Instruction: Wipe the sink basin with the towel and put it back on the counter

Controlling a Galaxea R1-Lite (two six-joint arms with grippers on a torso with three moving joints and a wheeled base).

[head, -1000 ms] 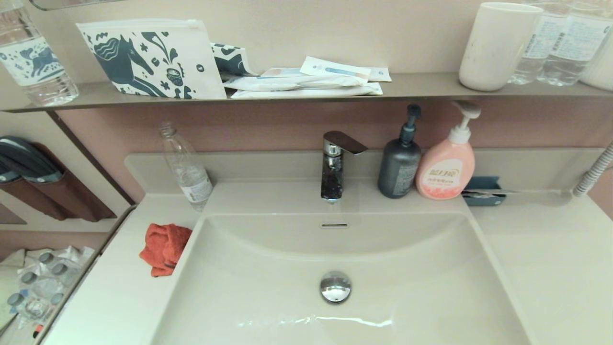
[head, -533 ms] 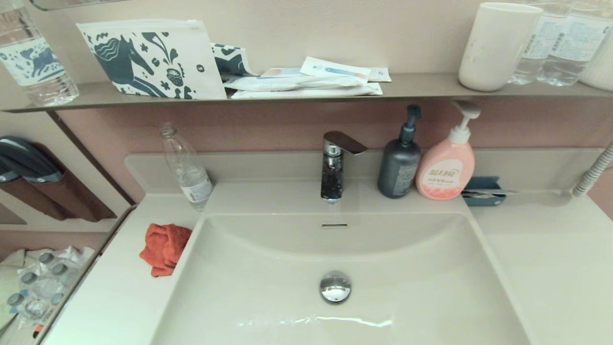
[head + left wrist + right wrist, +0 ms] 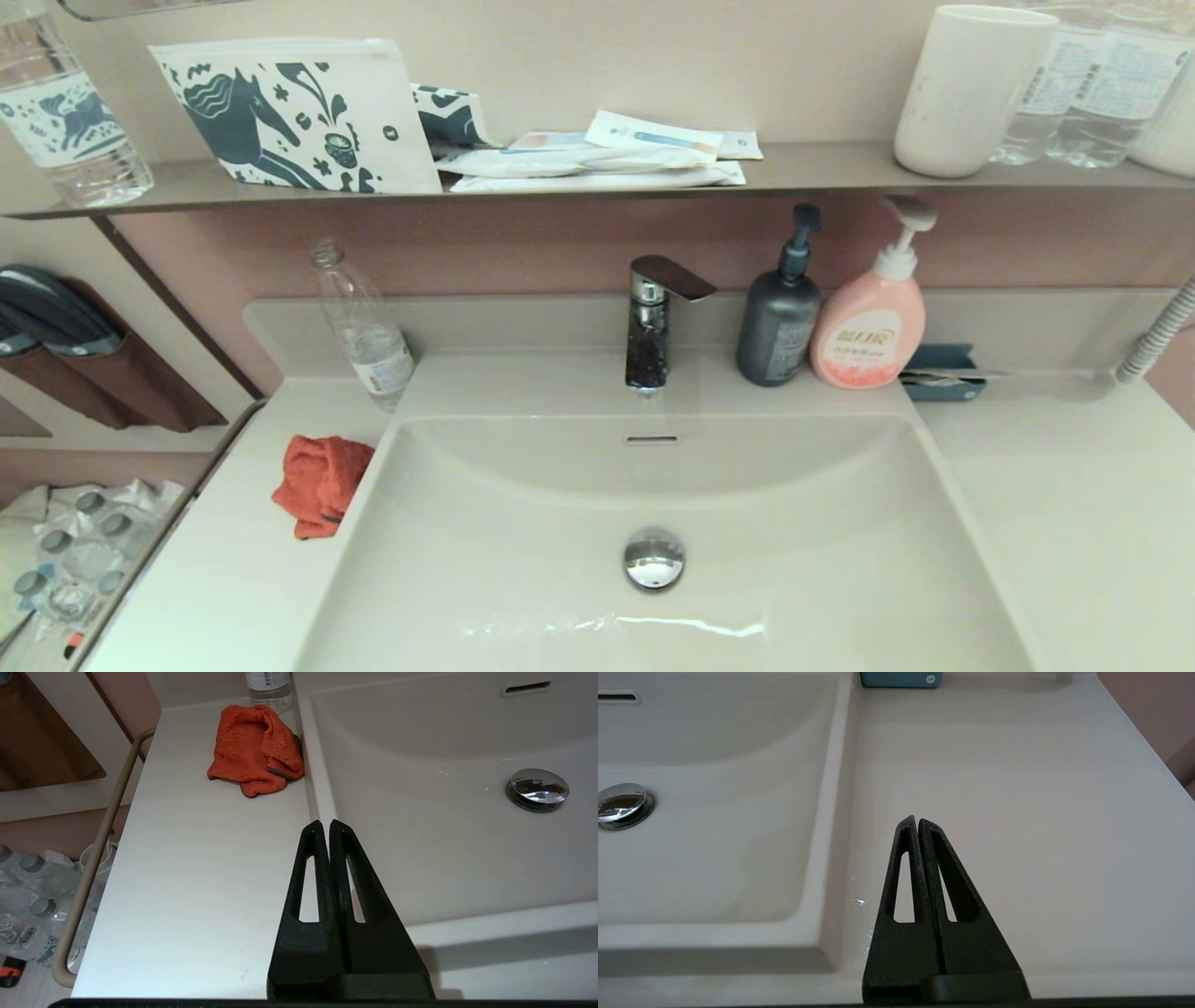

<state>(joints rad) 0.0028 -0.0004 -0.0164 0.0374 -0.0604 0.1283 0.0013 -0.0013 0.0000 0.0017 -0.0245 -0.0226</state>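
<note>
The orange-red towel [image 3: 320,482] [image 3: 256,749] lies bunched on the counter [image 3: 224,560] just left of the sink basin [image 3: 523,560], its dark grey edge showing. The chrome drain plug [image 3: 653,558] sits mid-basin, with the slot overflow [image 3: 651,439] above it. My left gripper [image 3: 325,825] is shut and empty, held near the front of the vanity over the basin's left rim, well short of the towel. Over the right counter [image 3: 1017,788] hangs my right gripper [image 3: 917,821], shut and empty. Neither gripper shows in the head view.
A clear bottle [image 3: 362,327] stands behind the towel. The faucet [image 3: 653,322], a dark pump bottle [image 3: 780,322], a pink pump bottle [image 3: 873,327] and a blue holder [image 3: 941,371] line the back ledge. A wall shelf [image 3: 822,173] holds pouches, a cup and bottles. A rail [image 3: 96,858] borders the counter's left.
</note>
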